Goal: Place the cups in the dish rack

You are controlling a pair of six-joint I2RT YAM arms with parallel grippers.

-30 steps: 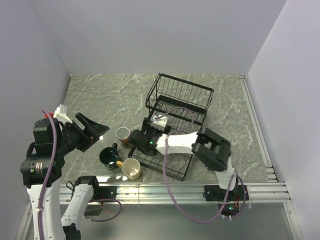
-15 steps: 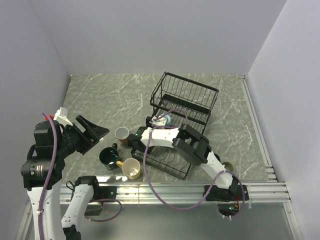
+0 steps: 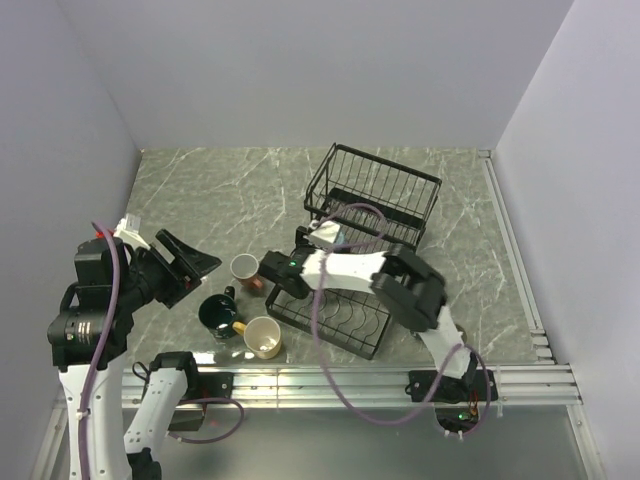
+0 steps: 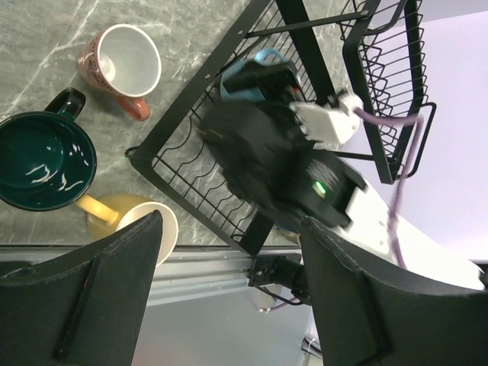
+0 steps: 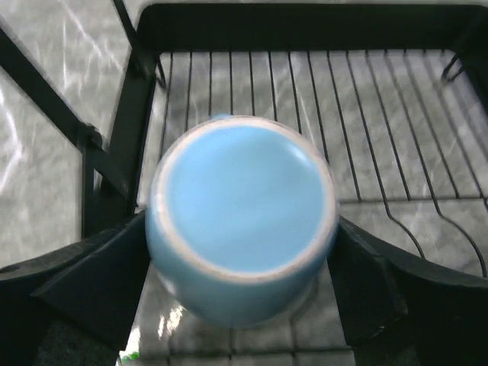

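— What are you handling?

— My right gripper [image 5: 242, 252] is open around the light blue mug [image 5: 242, 194], a finger on each side and the mug's base facing my wrist camera. It is over the left end of the dish rack's [image 3: 375, 190] flat tray [image 4: 191, 90], close to the tray's edge.

— How do you set it down well?

— I'd lower it straight with the rim level, so it lands on the wires and not on the edge bar. I'd release only once it sits. I can't tell whether it touches yet.

— And your other arm?

— My left gripper [image 4: 229, 297] hovers wide open and empty at the left. The salmon pink mug [image 3: 245, 267], dark teal mug [image 3: 217, 313] and yellow mug [image 3: 264, 338] wait on the table [image 3: 200, 190], just left of the rack.
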